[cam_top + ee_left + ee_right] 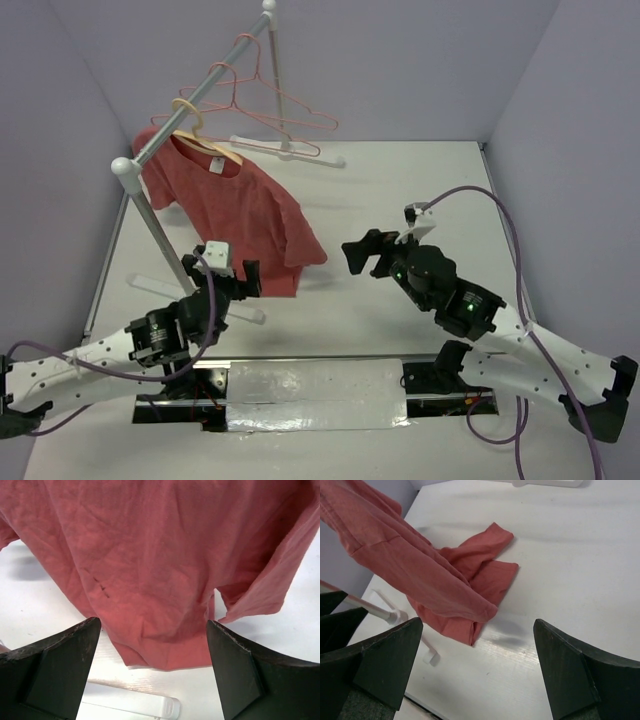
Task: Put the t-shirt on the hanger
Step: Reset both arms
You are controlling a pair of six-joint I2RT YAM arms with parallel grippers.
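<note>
The faded-red t-shirt [240, 215] hangs on the pale beige hanger [222, 152], whose hook sits over the rail at the left. The shirt's lower part drapes down onto the table. My left gripper [250, 278] stands open just in front of the hem, with nothing between its fingers. In the left wrist view the t-shirt [160, 555] fills the upper frame beyond the open gripper [154, 625]. My right gripper [365, 252] is open to the right of the shirt, apart from it. The right wrist view shows the t-shirt [435, 580] up-left of the open gripper [478, 622].
A white clothes rack with a grey rail [205, 90] runs from the near left to the far middle. Thin pink wire hangers [270, 100] hang further along it. Its white feet [135, 702] [427, 652] lie on the table near the shirt. Walls close in left and right.
</note>
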